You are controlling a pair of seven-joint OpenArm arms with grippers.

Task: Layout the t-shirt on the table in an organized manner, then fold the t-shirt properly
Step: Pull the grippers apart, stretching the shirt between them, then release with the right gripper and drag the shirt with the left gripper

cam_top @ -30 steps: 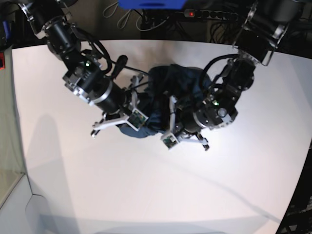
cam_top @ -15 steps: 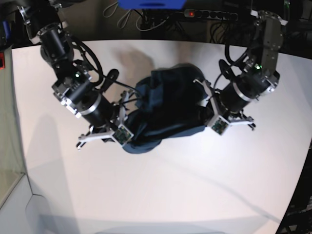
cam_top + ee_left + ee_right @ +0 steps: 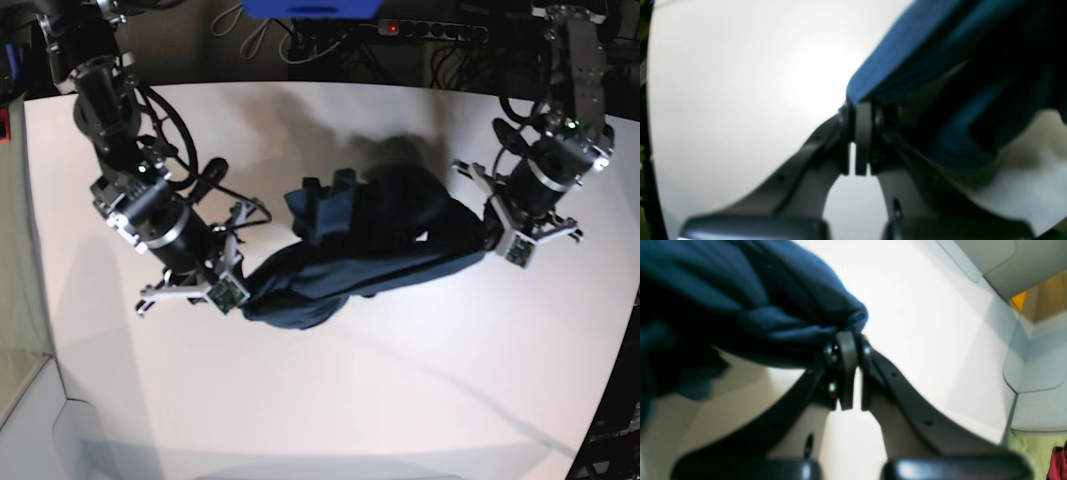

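Note:
The dark navy t-shirt [image 3: 370, 240] hangs in a bunched band above the white table [image 3: 350, 400], strung between my two grippers. My left gripper [image 3: 490, 232], on the right of the base view, is shut on one end of the fabric. My right gripper [image 3: 243, 291], on the left, is shut on the other end. In the left wrist view the left gripper [image 3: 860, 108] pinches a blue edge of the t-shirt [image 3: 940, 66]. In the right wrist view the right gripper [image 3: 849, 340] clamps a thick fold of the t-shirt [image 3: 740, 306]. A loose part of the shirt sticks up near the middle.
Beyond the table's far edge lie a power strip [image 3: 430, 28] with a red light, cables and a blue object [image 3: 310, 8]. Pale grey panels [image 3: 1023, 356] stand past the table edge in the right wrist view. The table's curved edge runs along the right side.
Both arms have swung apart, left gripper toward the right edge and right gripper toward the lower left. The shirt, bunched between them before, is now drawn out into a long band.

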